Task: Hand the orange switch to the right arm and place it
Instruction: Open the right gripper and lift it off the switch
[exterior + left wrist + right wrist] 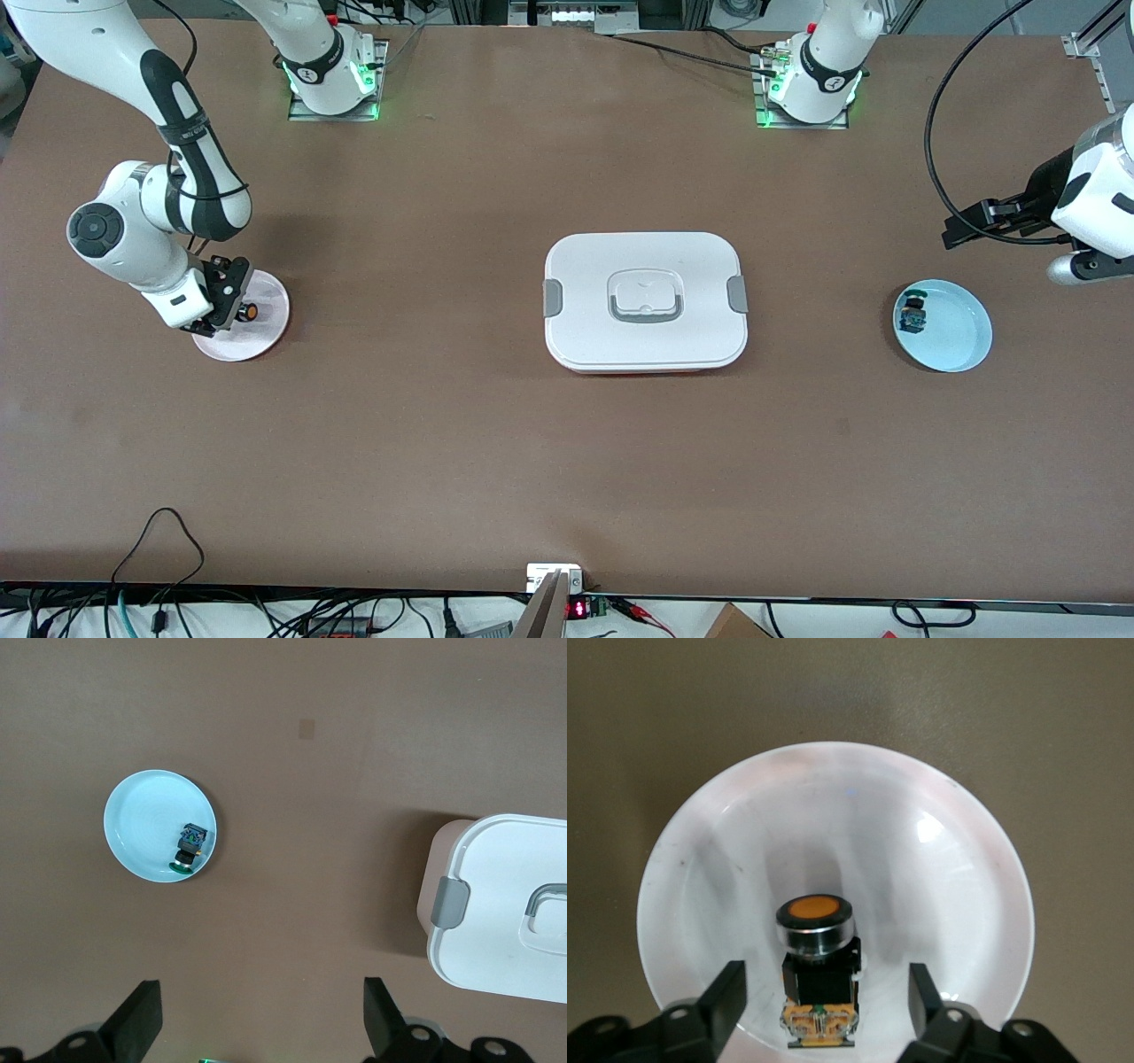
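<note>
Orange switch (pixel 819 970) is lying on the plate (pixel 957 859), light, rigid; right gripper (pixel 824 992) is straddling its black body, fingers wide; left gripper (pixel 261 1014) is waiting, wide.

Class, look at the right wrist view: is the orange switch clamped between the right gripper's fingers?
No. The orange switch lies on the pale pink plate between the right gripper's open fingers, with gaps on both sides.

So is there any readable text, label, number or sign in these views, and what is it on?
Nothing can be read with certainty.
Red lit digits on the small display at the table edge nearest the front camera: too small to read.
Round marks on the black bands of the two arm bases: too small to read.
White lidded box, pale pink plate, light blue plate, orange switch: no text shows.
</note>
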Controlling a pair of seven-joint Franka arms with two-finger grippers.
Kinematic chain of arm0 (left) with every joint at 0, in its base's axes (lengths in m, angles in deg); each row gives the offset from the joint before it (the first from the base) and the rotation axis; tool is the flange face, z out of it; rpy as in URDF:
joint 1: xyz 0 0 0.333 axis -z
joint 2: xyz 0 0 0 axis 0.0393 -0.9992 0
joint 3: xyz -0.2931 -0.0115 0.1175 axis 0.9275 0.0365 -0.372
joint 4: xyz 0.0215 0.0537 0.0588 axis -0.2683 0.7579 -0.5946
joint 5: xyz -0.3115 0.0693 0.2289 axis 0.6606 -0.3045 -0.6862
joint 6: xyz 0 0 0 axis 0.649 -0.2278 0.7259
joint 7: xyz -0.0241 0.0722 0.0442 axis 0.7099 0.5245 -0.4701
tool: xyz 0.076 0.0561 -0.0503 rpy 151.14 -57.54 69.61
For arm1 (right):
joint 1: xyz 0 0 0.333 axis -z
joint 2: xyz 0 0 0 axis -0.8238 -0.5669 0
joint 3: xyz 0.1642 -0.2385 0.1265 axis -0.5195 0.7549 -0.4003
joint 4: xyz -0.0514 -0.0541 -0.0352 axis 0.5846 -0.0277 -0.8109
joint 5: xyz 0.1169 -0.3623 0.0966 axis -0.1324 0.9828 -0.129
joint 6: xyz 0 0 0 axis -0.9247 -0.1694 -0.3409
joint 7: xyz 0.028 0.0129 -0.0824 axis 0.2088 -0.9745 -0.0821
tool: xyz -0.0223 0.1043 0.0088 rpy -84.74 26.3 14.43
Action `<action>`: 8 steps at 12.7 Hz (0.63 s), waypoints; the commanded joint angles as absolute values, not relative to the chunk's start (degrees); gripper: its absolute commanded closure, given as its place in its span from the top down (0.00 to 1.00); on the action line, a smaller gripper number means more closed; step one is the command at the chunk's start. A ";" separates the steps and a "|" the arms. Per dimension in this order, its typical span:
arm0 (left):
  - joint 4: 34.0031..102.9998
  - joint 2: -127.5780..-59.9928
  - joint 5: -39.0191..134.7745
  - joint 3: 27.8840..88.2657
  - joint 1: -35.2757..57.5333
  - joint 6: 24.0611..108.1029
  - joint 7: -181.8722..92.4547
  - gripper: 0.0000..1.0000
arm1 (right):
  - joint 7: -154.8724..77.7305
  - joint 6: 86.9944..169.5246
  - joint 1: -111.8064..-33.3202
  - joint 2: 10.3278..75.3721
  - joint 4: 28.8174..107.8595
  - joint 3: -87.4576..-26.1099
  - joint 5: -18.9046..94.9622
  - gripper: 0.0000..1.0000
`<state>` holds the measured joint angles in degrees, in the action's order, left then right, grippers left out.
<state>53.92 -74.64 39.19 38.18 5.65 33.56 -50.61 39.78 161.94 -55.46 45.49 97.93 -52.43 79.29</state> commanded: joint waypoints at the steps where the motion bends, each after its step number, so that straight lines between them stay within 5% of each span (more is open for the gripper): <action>1: 52.11 -75.02 39.50 38.08 5.42 32.24 -50.30 1.00 | 39.72 159.25 -55.29 48.81 97.99 -52.74 79.01 1.00; 8: 52.20 -75.28 39.50 38.43 5.51 32.59 -50.21 1.00 | 26.67 140.82 -55.91 55.85 87.11 -52.74 73.13 1.00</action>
<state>53.66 -74.64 39.19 38.29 5.67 33.56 -50.59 32.89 146.44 -55.81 54.31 90.26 -52.50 74.85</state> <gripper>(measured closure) 0.000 0.000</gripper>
